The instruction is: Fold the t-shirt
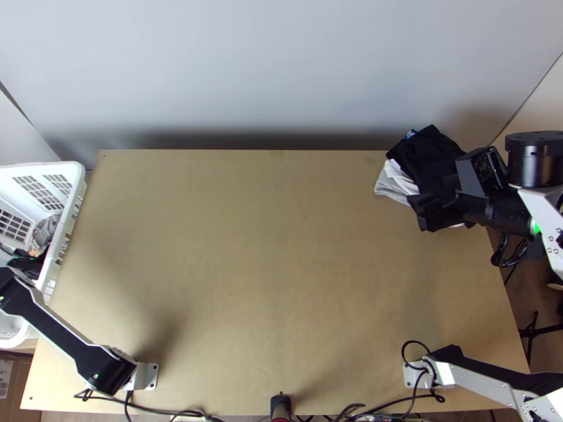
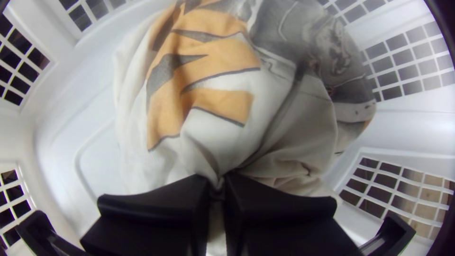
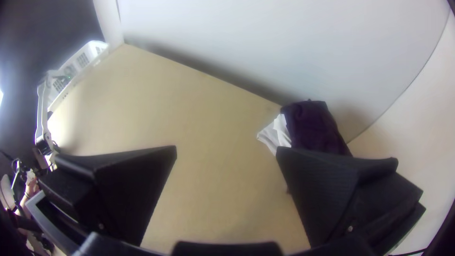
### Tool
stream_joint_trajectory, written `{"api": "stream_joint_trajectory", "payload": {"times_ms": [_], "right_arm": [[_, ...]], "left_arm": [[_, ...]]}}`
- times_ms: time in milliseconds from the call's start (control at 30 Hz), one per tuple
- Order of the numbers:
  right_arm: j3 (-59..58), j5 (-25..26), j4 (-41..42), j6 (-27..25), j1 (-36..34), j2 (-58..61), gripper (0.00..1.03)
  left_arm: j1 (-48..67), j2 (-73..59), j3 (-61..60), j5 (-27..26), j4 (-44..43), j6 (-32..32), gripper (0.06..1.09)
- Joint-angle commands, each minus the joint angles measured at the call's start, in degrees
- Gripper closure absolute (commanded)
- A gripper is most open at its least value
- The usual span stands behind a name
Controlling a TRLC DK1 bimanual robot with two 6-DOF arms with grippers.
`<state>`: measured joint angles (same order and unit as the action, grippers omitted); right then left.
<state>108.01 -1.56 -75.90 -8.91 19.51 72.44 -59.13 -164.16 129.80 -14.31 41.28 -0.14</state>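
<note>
My left gripper (image 1: 31,262) was clamped on a gathered pinch of the t-shirt (image 2: 222,109), pale with orange and grey patches, inside the white basket (image 1: 76,184) at the table's left edge. The shirt lay bunched; from the pinch its bulk pointed toward the basket's far side, though I couldn't make out one clear long axis. Across the table (image 1: 281,281), at the far right corner, my right gripper (image 1: 420,212), fingers wide apart, was by dark cloth (image 1: 431,156) lying over white cloth (image 1: 394,181).
</note>
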Motion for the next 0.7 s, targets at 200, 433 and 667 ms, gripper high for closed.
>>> {"api": "stream_joint_trajectory", "payload": {"times_ms": [200, 433, 667], "right_arm": [[-1.92, -0.11, 1.1, -0.67, 0.18, -0.99, 0.05], [-2.8, -0.11, 1.63, -0.85, 0.18, -1.87, 0.05], [-8.34, -0.11, 5.06, -1.64, 0.27, -5.56, 0.05]], "left_arm": [[3.24, 47.17, -17.47, -25.16, 1.61, 2.16, 1.05], [8.51, 68.36, -17.91, -30.34, 2.4, 1.81, 1.05], [14.31, 90.5, -27.67, -38.96, -0.32, 1.72, 1.05]]}}
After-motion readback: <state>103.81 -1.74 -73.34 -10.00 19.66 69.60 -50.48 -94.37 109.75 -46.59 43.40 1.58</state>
